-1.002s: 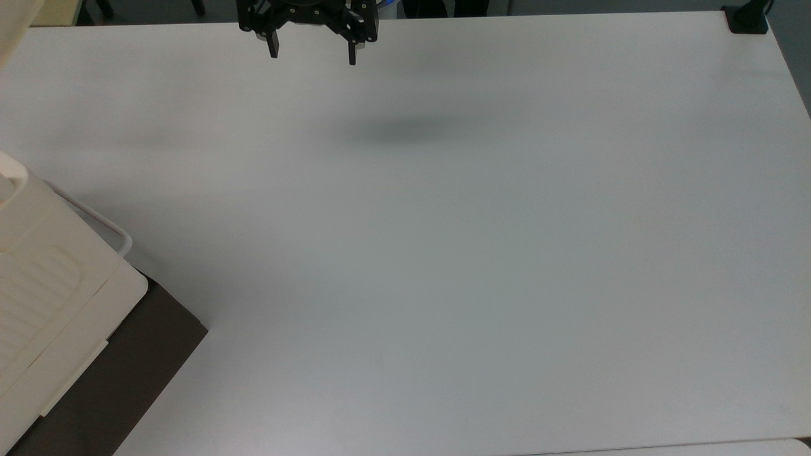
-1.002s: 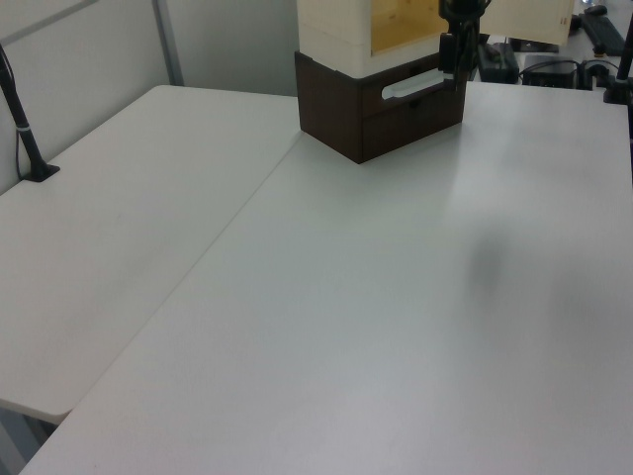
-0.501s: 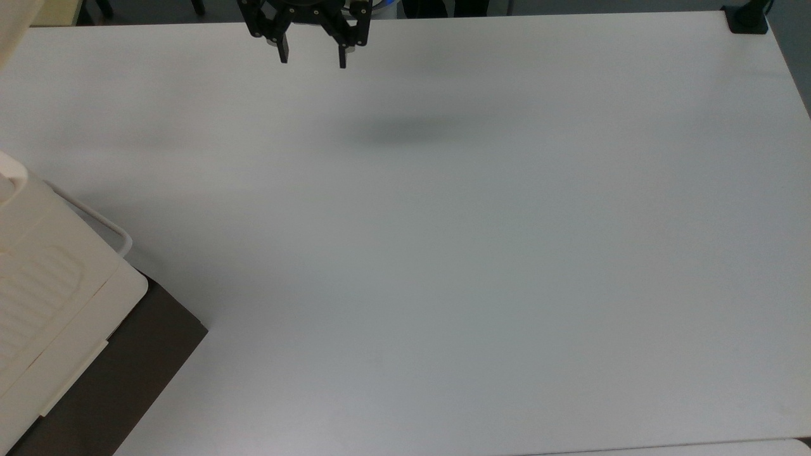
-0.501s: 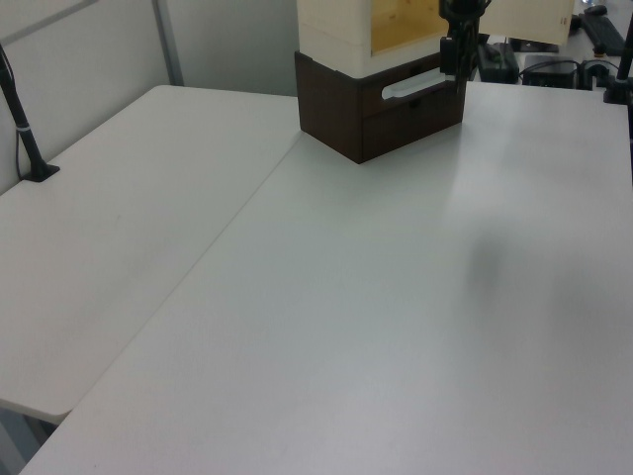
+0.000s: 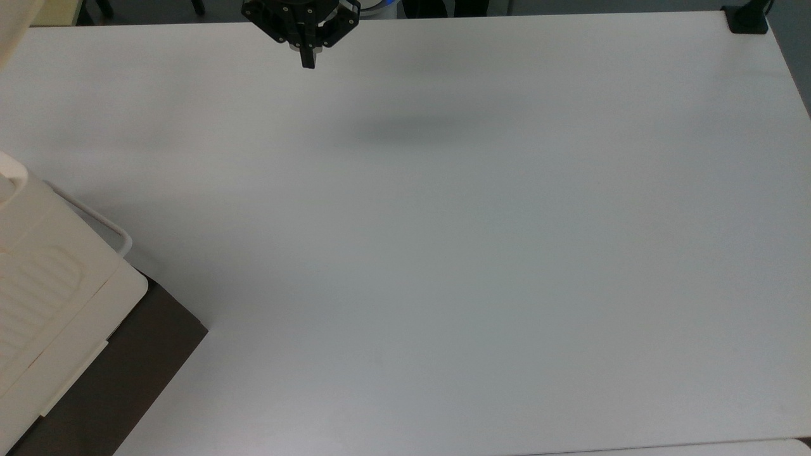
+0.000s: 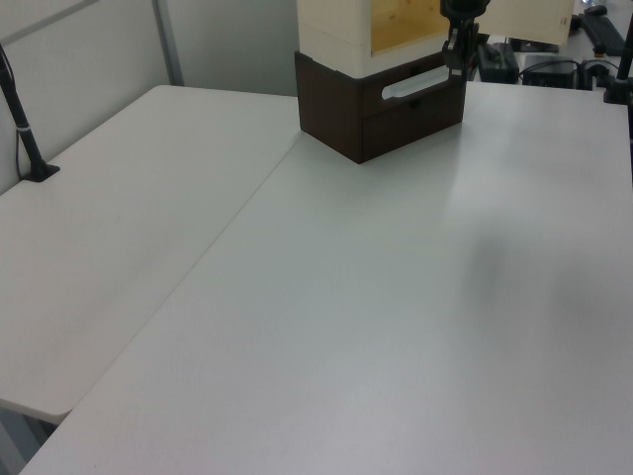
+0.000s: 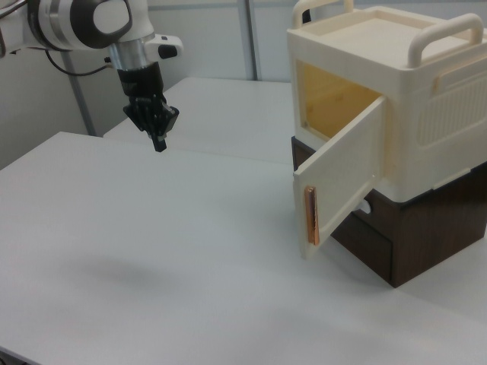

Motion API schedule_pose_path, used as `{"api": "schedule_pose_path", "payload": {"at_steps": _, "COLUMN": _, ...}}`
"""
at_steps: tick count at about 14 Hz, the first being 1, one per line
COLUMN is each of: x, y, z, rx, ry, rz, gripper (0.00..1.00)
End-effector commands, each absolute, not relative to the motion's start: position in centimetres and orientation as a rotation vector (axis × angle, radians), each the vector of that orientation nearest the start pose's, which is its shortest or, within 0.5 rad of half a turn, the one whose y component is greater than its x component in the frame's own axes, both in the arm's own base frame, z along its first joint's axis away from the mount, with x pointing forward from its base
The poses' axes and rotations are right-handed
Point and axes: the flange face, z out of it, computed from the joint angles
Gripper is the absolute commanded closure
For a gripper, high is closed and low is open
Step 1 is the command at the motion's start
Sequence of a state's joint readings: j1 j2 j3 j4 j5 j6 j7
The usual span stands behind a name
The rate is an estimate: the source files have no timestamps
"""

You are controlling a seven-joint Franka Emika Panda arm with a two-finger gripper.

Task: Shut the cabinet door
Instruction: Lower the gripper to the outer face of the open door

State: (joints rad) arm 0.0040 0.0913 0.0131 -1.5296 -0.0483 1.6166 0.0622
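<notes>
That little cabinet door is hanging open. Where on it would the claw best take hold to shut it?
Probably at the cabinet door's free edge by the copper-coloured strip, farthest from the hinge, so it swings most easily. The claw, now shut, would come from the right view's near side, onto the outer face; the flat panel suits pushing better than pinching.

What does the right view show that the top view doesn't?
Right view alone: the door swung open with an orange strip on its free edge, the yellow cabinet interior, and the arm above the gripper. Top view alone: a black mount at the table's far corner. Both: the shut gripper hanging over the bare table, far from the cabinet.
</notes>
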Motion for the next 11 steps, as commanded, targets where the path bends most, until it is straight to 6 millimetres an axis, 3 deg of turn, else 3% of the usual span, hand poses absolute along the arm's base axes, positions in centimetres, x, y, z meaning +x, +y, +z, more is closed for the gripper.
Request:
{"api": "schedule_pose_path", "payload": {"at_steps": 1, "x": 57.6, "y": -1.3, "z": 61.8, "rx": -3.183, "ry": 0.084, "rz": -0.030, "gripper": 1.00}}
{"api": "schedule_pose_path", "payload": {"at_steps": 6, "x": 57.4, "y": -4.8, "z": 66.2, "rx": -3.184, "ry": 0.088, "rz": -0.175, "gripper": 1.00}}
{"api": "schedule_pose_path", "payload": {"at_steps": 8, "x": 56.9, "y": -7.3, "z": 68.1, "rx": -3.188, "ry": 0.098, "rz": -0.233, "gripper": 1.00}}
{"api": "schedule_pose_path", "payload": {"at_steps": 11, "x": 56.3, "y": -11.1, "z": 68.6, "rx": -3.197, "ry": 0.135, "rz": -0.245, "gripper": 1.00}}
